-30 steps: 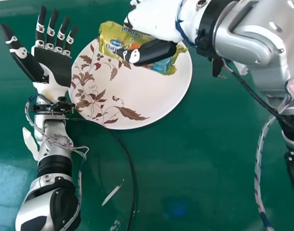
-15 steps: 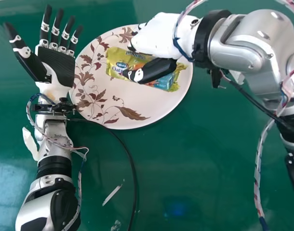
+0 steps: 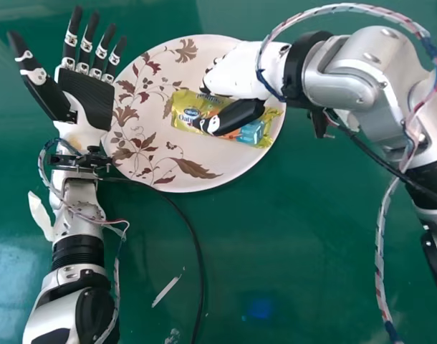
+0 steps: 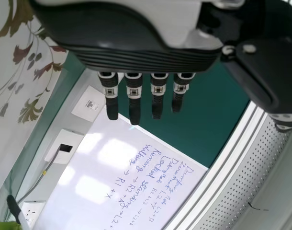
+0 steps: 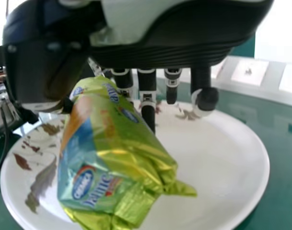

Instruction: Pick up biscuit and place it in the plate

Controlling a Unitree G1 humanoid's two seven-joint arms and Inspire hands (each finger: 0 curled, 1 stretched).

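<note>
A: Big stage first: the glossy green bench (image 3: 297, 236) gave everything flat support, and on it sat a round white plate (image 3: 229, 162) with brown leaf sprigs, a broad target in easy reach of the right arm!

B: And what about the hands?

A: The black-and-white left robot hand (image 3: 88, 99) was spread wide and held nothing, palm up just beside the plate's left edge. It had no part in this step, I'd say, and there it left the right side free.

B: So the work fell to the other one?

A: Yes! The black-and-white right robot hand (image 3: 240, 72) was partly closed, its thumb on the near side and its fingers on the far side, pinching a yellow-green foil biscuit packet (image 5: 112, 153) with a blue end. A grip across the middle, probably for balance, with both ends poking out!

B: Had it landed?

A: It was over the plate's right half, its blue end right up to the rim, but a release would likely have stayed on target. Whether the foil touched china, I couldn't tell.
</note>
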